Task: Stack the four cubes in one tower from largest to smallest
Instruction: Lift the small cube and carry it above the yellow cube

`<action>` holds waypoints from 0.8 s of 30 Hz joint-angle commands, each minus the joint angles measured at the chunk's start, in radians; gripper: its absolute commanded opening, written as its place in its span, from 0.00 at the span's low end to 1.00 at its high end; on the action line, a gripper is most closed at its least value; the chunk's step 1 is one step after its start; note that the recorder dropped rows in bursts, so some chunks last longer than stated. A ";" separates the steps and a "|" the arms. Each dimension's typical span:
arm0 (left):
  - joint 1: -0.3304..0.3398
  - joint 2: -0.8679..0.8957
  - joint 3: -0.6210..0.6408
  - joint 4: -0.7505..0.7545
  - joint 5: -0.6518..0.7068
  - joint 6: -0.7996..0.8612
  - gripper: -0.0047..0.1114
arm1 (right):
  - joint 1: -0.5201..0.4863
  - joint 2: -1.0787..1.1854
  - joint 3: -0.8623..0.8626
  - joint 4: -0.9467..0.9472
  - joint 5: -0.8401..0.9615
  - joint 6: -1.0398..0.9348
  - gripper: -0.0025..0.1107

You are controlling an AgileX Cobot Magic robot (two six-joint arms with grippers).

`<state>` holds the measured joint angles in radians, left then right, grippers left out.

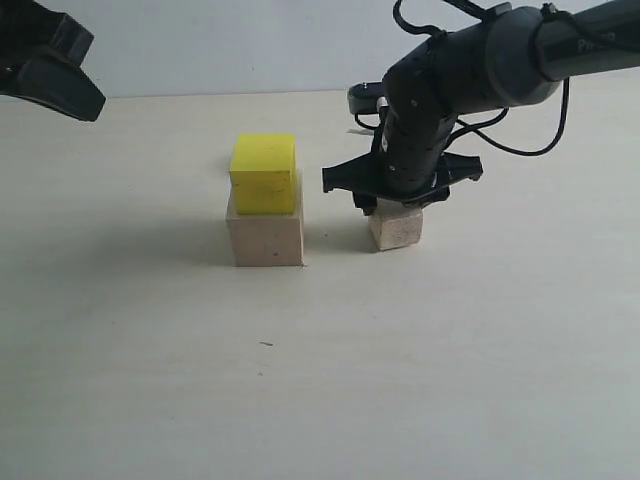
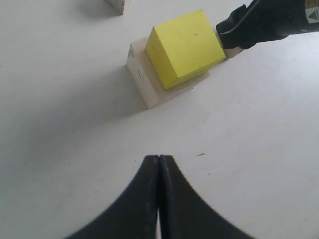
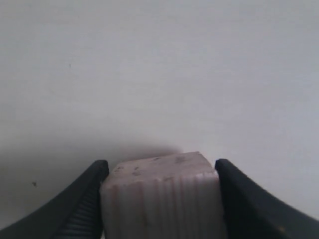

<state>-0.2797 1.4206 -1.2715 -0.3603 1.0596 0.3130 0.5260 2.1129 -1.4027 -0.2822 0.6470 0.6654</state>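
Observation:
A bright yellow cube [image 1: 264, 172] [image 2: 184, 47] rests on the largest pale wood cube [image 1: 266, 240] [image 2: 144, 82], slightly askew. To their right a smaller pale wood cube [image 1: 396, 228] [image 3: 162, 199] sits on the table. My right gripper [image 1: 398, 205] [image 3: 162, 172] reaches down over it, and both fingers press its sides. Only a corner of another pale wood cube [image 2: 116, 4] shows, at the edge of the left wrist view. High at the far left hangs my left gripper [image 1: 92, 103] [image 2: 159, 158], shut and empty.
The pale tabletop [image 1: 320, 380] carries nothing else but a tiny dark speck [image 1: 266, 344]. The right arm's black body and cables [image 1: 470, 70] hang over the right rear of the table.

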 commanded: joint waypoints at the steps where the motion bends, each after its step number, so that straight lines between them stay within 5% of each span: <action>1: 0.001 0.002 0.003 -0.010 -0.006 0.008 0.04 | -0.004 -0.004 -0.013 -0.037 0.076 -0.020 0.08; 10: 0.001 0.002 0.003 -0.010 -0.008 0.015 0.04 | -0.004 -0.039 -0.013 0.006 0.126 -0.158 0.02; 17: 0.001 0.002 0.003 -0.010 -0.008 0.023 0.04 | -0.004 -0.193 -0.013 0.084 0.104 -0.466 0.02; 24: 0.001 0.002 0.003 0.014 -0.001 0.022 0.04 | -0.057 -0.344 -0.009 0.167 -0.073 -0.623 0.02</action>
<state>-0.2797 1.4206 -1.2715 -0.3538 1.0596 0.3319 0.4981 1.8236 -1.4090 -0.1789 0.6593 0.1253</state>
